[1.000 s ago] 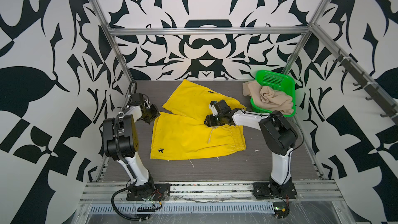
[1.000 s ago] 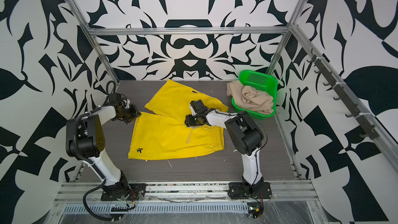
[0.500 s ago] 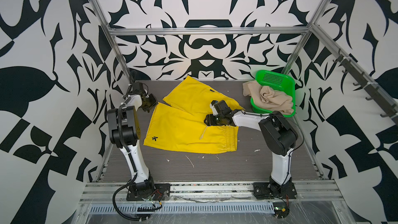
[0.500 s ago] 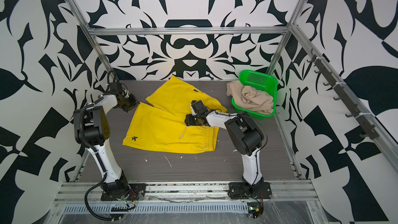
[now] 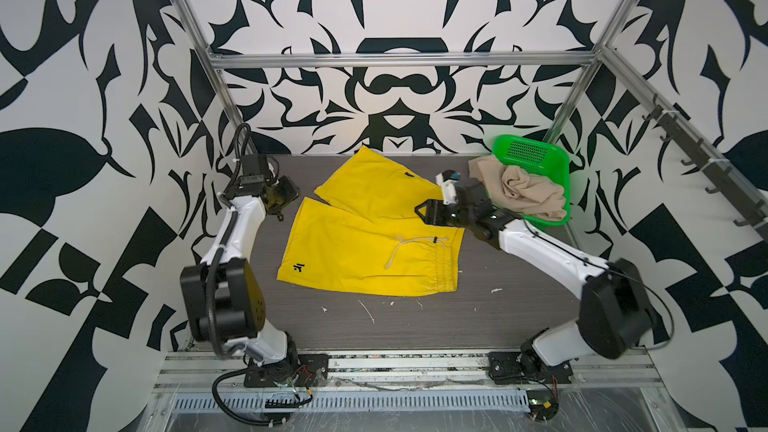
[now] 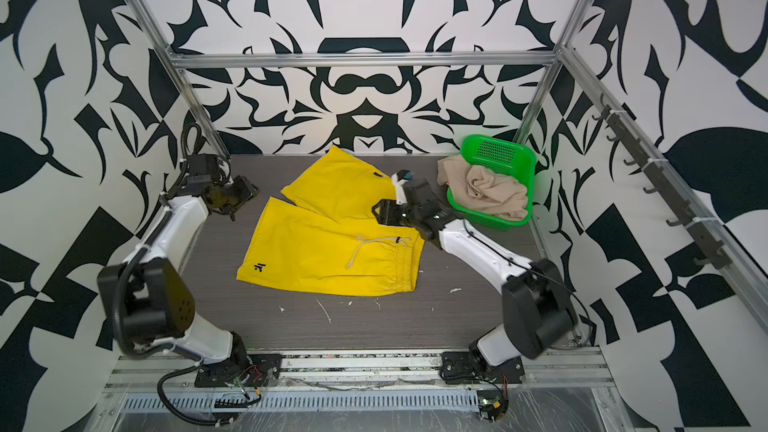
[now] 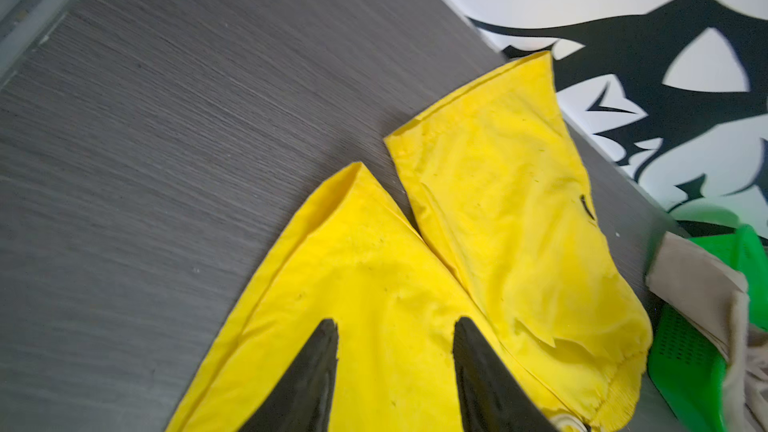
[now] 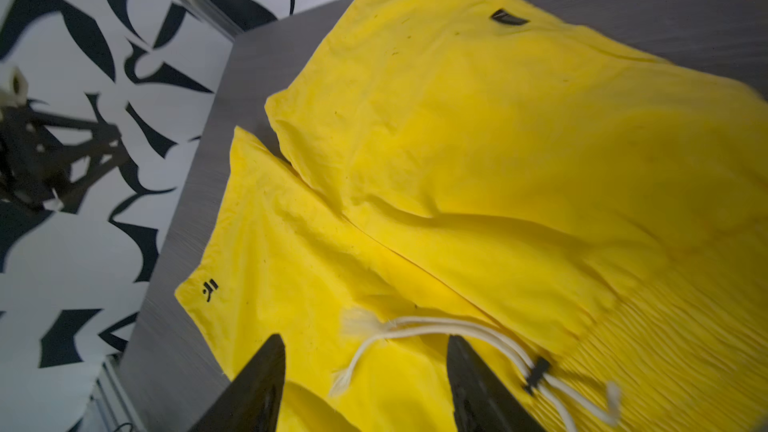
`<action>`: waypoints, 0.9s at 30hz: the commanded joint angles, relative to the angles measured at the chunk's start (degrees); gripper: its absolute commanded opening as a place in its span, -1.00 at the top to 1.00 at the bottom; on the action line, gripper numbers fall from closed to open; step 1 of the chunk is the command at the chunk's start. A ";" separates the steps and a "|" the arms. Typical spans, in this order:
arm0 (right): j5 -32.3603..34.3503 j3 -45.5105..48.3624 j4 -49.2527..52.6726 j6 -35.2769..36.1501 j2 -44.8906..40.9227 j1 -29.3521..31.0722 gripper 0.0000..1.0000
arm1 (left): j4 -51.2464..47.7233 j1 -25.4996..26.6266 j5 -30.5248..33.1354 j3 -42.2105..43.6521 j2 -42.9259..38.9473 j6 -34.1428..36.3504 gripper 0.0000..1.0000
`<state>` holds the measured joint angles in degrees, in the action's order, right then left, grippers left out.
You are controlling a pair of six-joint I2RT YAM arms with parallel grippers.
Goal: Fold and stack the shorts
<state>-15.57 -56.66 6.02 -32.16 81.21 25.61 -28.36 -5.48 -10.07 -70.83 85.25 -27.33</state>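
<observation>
Space shows between the black fingers (image 7: 316,367) of the left gripper (image 5: 286,196): it stands parted and holds nothing, at the table's left edge just beside the leg hems of the yellow shorts (image 5: 365,251). The right gripper (image 5: 427,213) is parted too and empty, over the waist end of the same pair; whether it touches the cloth I cannot tell. Those shorts lie spread flat mid-table, legs splayed toward the left gripper, pale drawstring (image 5: 401,245) loose on top. In the far right corner a green basket (image 5: 530,147) holds the crumpled beige shorts (image 5: 525,195), which spill over its rim. White scraps (image 5: 366,310) dot the grey table (image 5: 415,326) nearer me.
</observation>
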 commanded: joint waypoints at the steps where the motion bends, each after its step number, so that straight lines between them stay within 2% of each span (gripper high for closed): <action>1: -3.62 8.16 6.89 -4.47 -6.23 -4.00 -0.29 | -2.22 2.66 -1.84 7.96 -5.23 -1.49 0.02; 6: -6.26 16.00 17.58 -4.51 -15.99 -8.18 -0.32 | -1.02 5.83 -2.53 18.09 -11.77 -6.20 0.02; 11: -9.80 21.91 22.19 -8.09 -19.51 -8.73 -0.34 | 1.40 5.85 -0.47 27.53 -16.19 -11.20 0.00; 14: -13.13 24.19 20.11 -10.43 -19.08 -8.38 -0.37 | 2.22 5.83 -0.13 29.82 -15.11 -12.08 0.00; 18: -17.22 26.58 11.97 -13.88 -16.95 -7.58 -0.39 | 2.32 5.90 0.14 30.31 -13.04 -12.22 0.00; 24: -18.68 26.51 3.57 -16.69 -9.49 -3.81 -0.39 | 2.15 5.83 0.77 30.53 -12.83 -12.48 0.00; 27: -17.38 26.52 1.91 -17.28 -6.75 -2.58 -0.37 | 1.61 5.91 1.08 30.39 -12.90 -12.39 0.00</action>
<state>-32.27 -30.00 12.84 -47.35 73.28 22.09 -26.41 0.49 -10.00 -40.75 72.18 -39.07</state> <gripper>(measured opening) 0.688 0.500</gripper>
